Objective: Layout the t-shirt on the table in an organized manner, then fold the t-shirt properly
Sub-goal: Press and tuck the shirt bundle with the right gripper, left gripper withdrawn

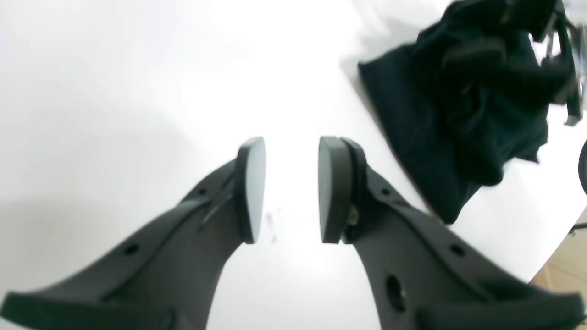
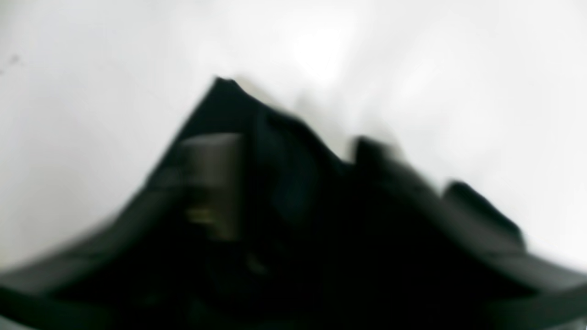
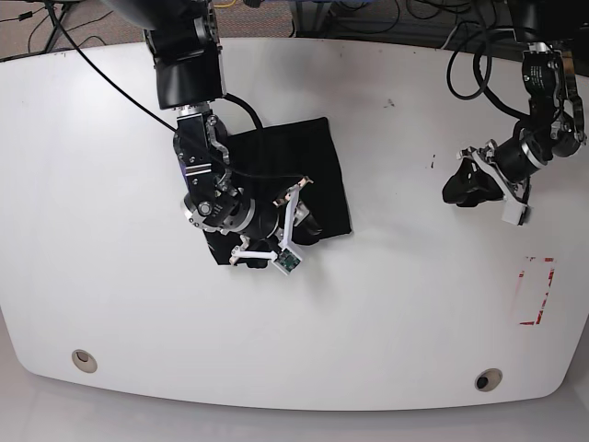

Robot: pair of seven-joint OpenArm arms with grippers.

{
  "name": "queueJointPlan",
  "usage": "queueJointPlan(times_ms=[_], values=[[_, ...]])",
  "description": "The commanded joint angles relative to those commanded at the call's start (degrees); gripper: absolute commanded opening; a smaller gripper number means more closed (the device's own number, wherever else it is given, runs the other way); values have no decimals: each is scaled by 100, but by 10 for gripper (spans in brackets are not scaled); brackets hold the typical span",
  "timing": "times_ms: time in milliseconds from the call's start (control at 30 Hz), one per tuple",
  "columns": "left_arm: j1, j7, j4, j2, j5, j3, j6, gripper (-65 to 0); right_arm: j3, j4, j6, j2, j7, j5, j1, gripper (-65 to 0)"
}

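The black t-shirt (image 3: 294,170) lies bunched left of the middle of the white table (image 3: 386,322). My right gripper (image 3: 306,224) is down on its near edge. In the right wrist view, the blurred fingers stand apart in front of the black cloth (image 2: 293,220). My left gripper (image 3: 457,189) hovers over bare table at the right, far from the shirt. In the left wrist view this left gripper (image 1: 292,188) is open and empty, with the t-shirt (image 1: 458,119) at the upper right. No print or lettering shows.
A red tape rectangle (image 3: 537,290) is at the right edge. Two grommet holes (image 3: 84,360) (image 3: 488,378) sit near the front edge. Small dark marks (image 3: 431,164) lie by the left gripper. Cables (image 3: 386,23) run behind the table's far edge.
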Motion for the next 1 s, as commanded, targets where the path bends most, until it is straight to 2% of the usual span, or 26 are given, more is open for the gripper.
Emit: queueJointPlan(times_ms=[67, 100, 267, 500, 633, 800, 1000], values=[[26, 0, -9, 0, 0, 0, 0, -472, 0, 18, 0, 9, 0, 9, -9, -645], [26, 0, -9, 0, 0, 9, 0, -472, -9, 35, 0, 9, -26, 26, -18, -650], [79, 0, -26, 0, 9, 18, 0, -472, -9, 668, 0, -79, -343, 53, -141, -636], [62, 0, -220, 26, 334, 44, 0, -472, -9, 1697, 0, -448, -1187, 44, -246, -642], [53, -9, -290, 35, 501, 281, 0, -472, -9, 2251, 0, -677, -1626, 53, -246, -642], [53, -18, -299, 35, 580, 510, 0, -472, -35, 2532, 0, -914, -1855, 53, -237, -642], [79, -18, -299, 35, 580, 598, 0, -472, -396, 2426, 0, -975, -1837, 18, -220, -639]])
